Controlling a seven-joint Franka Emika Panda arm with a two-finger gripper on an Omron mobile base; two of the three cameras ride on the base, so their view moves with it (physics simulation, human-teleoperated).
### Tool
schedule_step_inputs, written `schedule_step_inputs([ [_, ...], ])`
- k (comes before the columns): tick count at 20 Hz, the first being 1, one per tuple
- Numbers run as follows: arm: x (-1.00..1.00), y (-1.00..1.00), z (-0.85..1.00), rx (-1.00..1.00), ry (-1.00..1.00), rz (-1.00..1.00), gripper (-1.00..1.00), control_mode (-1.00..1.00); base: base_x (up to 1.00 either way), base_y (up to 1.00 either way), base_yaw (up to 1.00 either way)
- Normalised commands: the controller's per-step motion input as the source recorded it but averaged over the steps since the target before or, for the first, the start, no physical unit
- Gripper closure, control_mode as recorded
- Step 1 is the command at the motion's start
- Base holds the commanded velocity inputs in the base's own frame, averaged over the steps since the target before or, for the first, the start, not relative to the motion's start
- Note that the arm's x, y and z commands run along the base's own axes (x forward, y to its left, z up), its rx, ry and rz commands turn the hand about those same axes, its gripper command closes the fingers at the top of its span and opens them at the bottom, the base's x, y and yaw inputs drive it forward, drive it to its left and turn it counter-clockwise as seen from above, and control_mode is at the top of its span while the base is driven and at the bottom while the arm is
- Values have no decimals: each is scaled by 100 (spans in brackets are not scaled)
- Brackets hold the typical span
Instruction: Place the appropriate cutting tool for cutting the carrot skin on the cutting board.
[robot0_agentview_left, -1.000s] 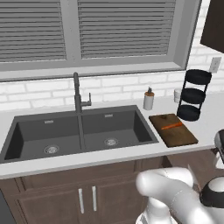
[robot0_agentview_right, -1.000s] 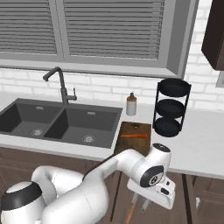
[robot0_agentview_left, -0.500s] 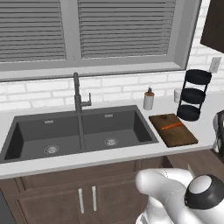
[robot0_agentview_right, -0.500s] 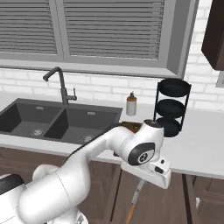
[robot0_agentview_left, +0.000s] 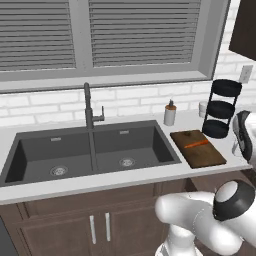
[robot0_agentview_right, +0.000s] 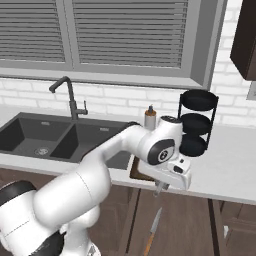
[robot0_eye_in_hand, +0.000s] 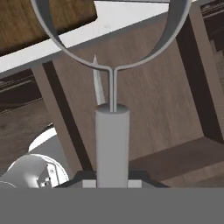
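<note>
My gripper (robot0_eye_in_hand: 112, 180) is shut on the cutting tool (robot0_eye_in_hand: 112, 135), a pale grey peeler with a round wire loop at its head. In the right base view the gripper (robot0_agentview_right: 160, 187) hangs just in front of the counter edge, slightly below the top. The dark brown cutting board (robot0_agentview_left: 197, 148) lies right of the sink with the thin orange carrot (robot0_agentview_left: 196, 144) on it. A corner of the board (robot0_eye_in_hand: 39, 24) shows beyond the peeler's loop, and the arm hides most of the board (robot0_agentview_right: 134, 171) in the right base view.
A knife (robot0_agentview_right: 152, 235) with an orange handle lies in the open drawer below the hand; its blade (robot0_eye_in_hand: 98, 83) shows behind the peeler. A black three-tier rack (robot0_agentview_right: 196, 122) and a small bottle (robot0_agentview_left: 170, 114) stand behind the board. The double sink (robot0_agentview_left: 90, 152) is to the left.
The hand has risen with the peeler from down by the cabinet fronts to about counter-edge height. The knife has stayed in the open drawer.
</note>
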Motion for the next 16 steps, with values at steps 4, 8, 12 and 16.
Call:
schedule_step_inputs([
  [4,70,1,7,0,1,0,100,-100,0,0,0],
  [8,60,10,0,0,0,0,100,-100,0,0,0],
  [12,55,14,-1,0,0,0,100,-100,0,0,0],
  [16,49,16,-14,0,1,0,100,-100,0,0,0],
])
